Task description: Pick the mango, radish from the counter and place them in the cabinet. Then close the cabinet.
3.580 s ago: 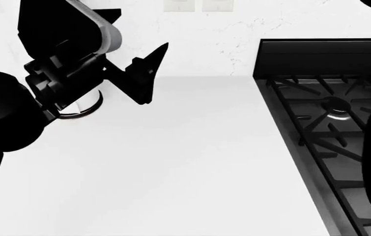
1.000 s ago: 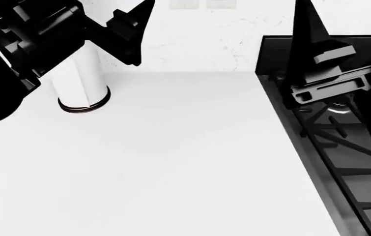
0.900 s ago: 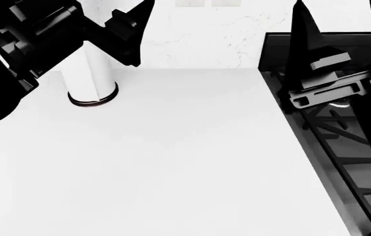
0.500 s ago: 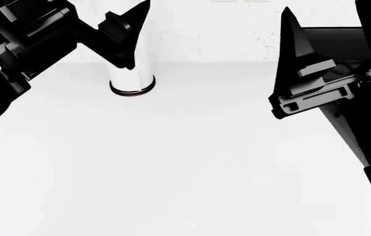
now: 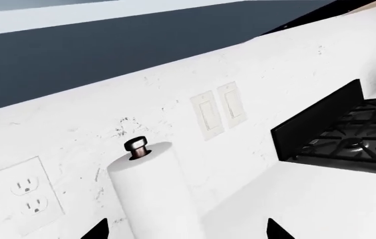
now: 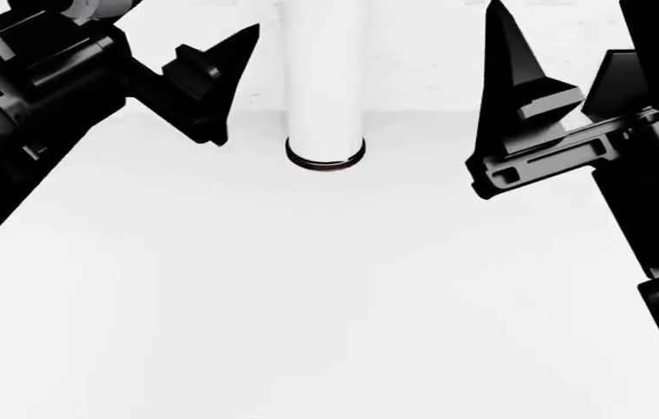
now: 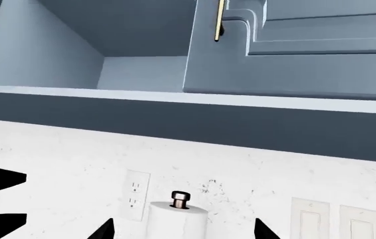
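Head view. Broad, plain white smooth desk (image 6: 305, 297), bare surface filling most of the picture. Upright white paper-towel roll on a dark ringed base (image 6: 325, 105), standing at the far edge against the white wall, between the two arms. Black left hand (image 6: 207, 83), raised above the desk at the left, one pointed finger showing; I cannot tell from here how its jaws stand. Black right hand (image 6: 573, 78), raised at the right, its two pointed fingers spread wide with nothing between them. Neither mango nor radish shows anywhere on the desk.

Left wrist view. Same white paper-towel roll (image 5: 154, 194), capped by a small bronze knob, near the camera. White marbled backsplash wall (image 5: 108, 139) behind it. White double power outlet (image 5: 28, 196) on the wall beside the roll. Pair of white rocker switches (image 5: 219, 110) further along. Black gas stove with cast grates (image 5: 347, 139) beyond the switches. Two dark fingertips of the left hand at the lower edge, set well apart, empty.

Right wrist view. Slate-blue wall cabinet (image 7: 108, 45) above the backsplash, its door (image 7: 294, 45) swung open, with a slim brass handle (image 7: 219, 20); the interior that shows is bare. Roll, outlet and switches below. Neither fruit in view.
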Motion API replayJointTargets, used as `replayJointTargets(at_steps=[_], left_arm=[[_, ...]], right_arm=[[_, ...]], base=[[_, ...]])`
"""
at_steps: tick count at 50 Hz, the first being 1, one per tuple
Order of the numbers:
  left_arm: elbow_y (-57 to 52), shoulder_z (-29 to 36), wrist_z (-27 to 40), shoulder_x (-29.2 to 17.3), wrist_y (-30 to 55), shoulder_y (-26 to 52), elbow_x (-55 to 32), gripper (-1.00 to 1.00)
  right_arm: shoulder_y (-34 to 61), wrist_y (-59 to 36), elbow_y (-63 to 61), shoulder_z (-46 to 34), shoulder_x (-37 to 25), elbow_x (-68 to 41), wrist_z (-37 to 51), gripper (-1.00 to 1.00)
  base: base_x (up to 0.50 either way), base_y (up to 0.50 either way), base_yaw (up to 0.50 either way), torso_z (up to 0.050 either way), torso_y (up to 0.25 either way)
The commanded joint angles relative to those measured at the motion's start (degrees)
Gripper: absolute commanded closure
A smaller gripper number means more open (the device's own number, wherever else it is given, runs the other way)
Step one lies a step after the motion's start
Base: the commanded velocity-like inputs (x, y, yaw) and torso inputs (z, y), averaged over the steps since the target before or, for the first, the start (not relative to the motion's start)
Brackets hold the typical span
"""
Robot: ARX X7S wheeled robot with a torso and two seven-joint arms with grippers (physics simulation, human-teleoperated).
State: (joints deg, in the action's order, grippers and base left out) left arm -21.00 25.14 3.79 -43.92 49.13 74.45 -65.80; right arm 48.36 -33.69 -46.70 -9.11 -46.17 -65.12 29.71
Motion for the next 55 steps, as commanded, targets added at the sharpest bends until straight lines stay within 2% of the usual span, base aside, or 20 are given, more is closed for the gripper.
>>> replayJointTargets(at_steps=[1, 21, 40, 55], left_arm=[[-0.4, -0.4, -0.8, -1.1, 0.1, -0.5, -1.1, -1.0], [1.4, 0.0, 0.7, -0.4, 0.8, 0.7, -0.5, -1.0], [1.6, 0.0, 0.5, -0.5, 0.8, 1.7, -0.4, -1.0], [1.4, -0.2, 0.7, -0.6, 0.3, 1.4, -0.5, -1.0]], right_arm=[[1.2, -0.2, 0.7, -0.3, 0.4, -0.5, 0.3, -1.0], [2.1, -0.1, 0.6, -0.3, 0.0, -0.7, 0.0, -1.0], [3.2, -0.3, -0.2, -1.1, -0.4, 0.6, -1.0, -1.0], [3.1, -0.7, 0.3, -0.7, -0.8, -0.5, 0.8, -1.0]], base=[[0.0, 0.0, 0.5, 0.0, 0.0], [0.0, 0.0, 0.5, 0.0, 0.0], [0.38, 0.28, 0.0, 0.0, 0.0], [0.05, 0.43, 0.0, 0.0, 0.0]])
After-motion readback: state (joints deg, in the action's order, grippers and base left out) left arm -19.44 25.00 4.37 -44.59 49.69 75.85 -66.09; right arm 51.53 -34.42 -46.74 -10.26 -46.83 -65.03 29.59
